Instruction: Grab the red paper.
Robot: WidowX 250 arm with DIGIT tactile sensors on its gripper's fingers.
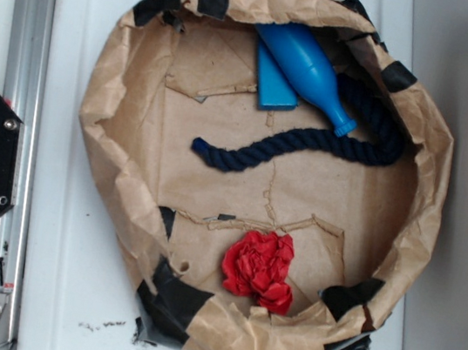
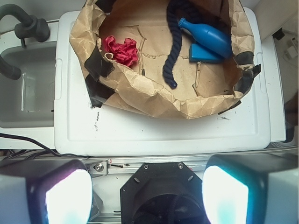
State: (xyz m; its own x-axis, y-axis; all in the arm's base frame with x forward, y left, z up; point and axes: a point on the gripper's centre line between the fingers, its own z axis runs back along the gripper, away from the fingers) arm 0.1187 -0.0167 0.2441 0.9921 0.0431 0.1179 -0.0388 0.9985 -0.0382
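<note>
White worktop (image 1: 49, 288), brown paper nest (image 1: 122, 97) taped with black resting on it, navy rope (image 1: 291, 144) curled inside, blue bottle (image 1: 307, 67) lying at the far rim, red paper (image 1: 260, 269) against the near wall, claw (image 2: 145, 196) spread wide, well apart from the nest

red paper (image 1: 260, 269), blue bottle (image 1: 309, 72), navy rope (image 1: 300, 145), brown paper basin (image 1: 125, 79)
</note>
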